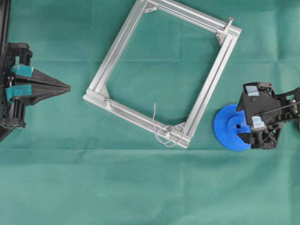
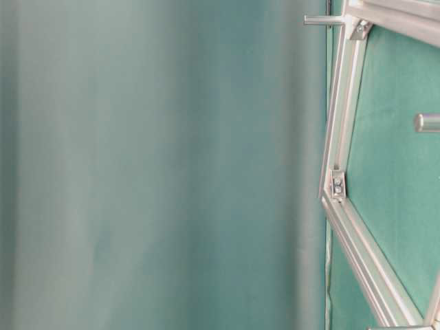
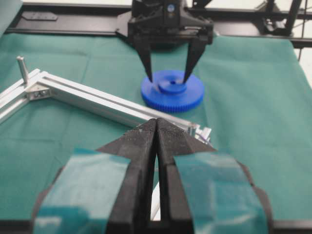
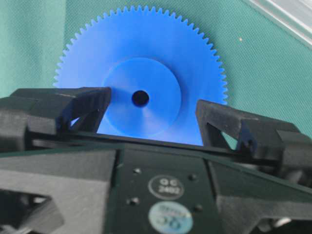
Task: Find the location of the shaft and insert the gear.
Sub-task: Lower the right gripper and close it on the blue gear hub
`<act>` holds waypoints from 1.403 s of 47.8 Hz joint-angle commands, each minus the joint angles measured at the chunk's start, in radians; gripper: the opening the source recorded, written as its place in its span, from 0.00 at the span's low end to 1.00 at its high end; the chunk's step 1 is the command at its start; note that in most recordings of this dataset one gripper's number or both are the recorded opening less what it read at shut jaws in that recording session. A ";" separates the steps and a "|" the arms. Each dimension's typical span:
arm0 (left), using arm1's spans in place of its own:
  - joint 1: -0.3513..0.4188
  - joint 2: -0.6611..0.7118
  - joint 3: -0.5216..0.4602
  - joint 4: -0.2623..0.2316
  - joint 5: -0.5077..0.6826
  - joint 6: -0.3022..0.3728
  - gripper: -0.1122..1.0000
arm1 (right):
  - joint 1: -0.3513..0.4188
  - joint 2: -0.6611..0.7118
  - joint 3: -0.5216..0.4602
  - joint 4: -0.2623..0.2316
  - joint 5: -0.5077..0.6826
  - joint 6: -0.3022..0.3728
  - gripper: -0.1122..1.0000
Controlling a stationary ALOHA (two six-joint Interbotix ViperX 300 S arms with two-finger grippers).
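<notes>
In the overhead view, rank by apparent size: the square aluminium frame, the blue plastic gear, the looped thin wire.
1. Square aluminium frame, by far the largest.
2. Round blue plastic gear, partly hidden under the open right gripper.
3. Looped thin wire, smallest.

We see even, soft light overhead, with faint shadows under the frame. Our table-level view is mostly a blurred green wash. Both wrist views blur nearby fingers; the gear looks slightly soft.

gear right of frame
</notes>
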 commanded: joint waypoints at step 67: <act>0.003 0.009 -0.023 -0.002 -0.006 -0.003 0.11 | 0.063 0.031 0.006 0.002 -0.021 0.091 0.74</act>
